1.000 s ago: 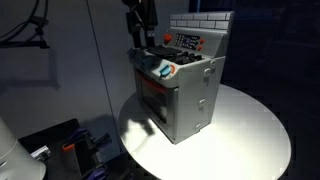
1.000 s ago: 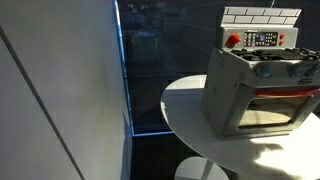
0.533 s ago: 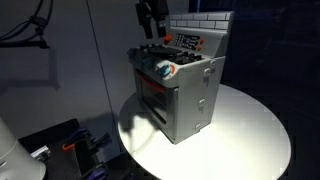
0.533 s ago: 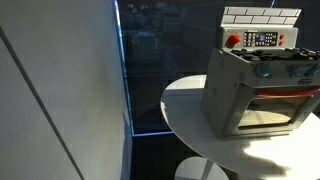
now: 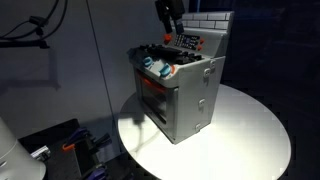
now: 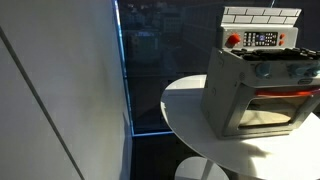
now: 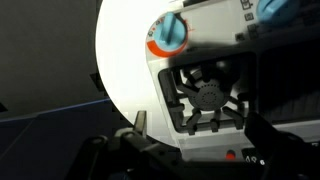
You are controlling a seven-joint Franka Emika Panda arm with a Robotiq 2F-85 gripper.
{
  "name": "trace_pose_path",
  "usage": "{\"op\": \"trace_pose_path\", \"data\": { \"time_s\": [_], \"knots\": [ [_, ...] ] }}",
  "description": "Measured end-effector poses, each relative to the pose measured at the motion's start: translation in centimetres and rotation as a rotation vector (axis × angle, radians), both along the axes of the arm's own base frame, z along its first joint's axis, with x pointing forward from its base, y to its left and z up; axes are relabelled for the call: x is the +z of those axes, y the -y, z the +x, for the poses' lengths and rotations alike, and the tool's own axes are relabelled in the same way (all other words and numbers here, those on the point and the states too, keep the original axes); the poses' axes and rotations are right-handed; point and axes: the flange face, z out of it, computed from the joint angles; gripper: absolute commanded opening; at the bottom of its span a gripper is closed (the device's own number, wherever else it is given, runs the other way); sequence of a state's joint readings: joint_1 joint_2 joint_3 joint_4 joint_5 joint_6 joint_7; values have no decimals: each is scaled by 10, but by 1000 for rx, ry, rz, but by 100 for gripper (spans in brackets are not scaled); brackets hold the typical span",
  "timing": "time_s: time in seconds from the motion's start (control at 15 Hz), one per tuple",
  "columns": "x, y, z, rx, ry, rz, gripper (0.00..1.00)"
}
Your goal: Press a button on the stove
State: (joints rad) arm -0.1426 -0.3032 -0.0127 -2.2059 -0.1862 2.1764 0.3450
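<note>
Wrist view: claw spread open above stove, table edge beyond.

The stove stands on the table, toward its left side in an exterior view, with bare tabletop to its right and nearer. The back panel rises along the far edge of the stove's top. My gripper hangs above that top, just left of the panel. In my wrist view a burner lies beneath me, with a knob on the stove's front beyond it.
</note>
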Motion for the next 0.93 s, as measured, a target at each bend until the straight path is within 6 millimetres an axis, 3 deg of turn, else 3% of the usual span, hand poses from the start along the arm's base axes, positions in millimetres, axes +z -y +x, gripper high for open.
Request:
{"op": "trace_pose_path", "data": {
  "time_s": [0.53, 0.93],
  "knots": [
    [-20, 16, 35, -161, 103, 23, 100],
    [-19, 19, 41, -177, 110, 22, 100]
  ]
}}
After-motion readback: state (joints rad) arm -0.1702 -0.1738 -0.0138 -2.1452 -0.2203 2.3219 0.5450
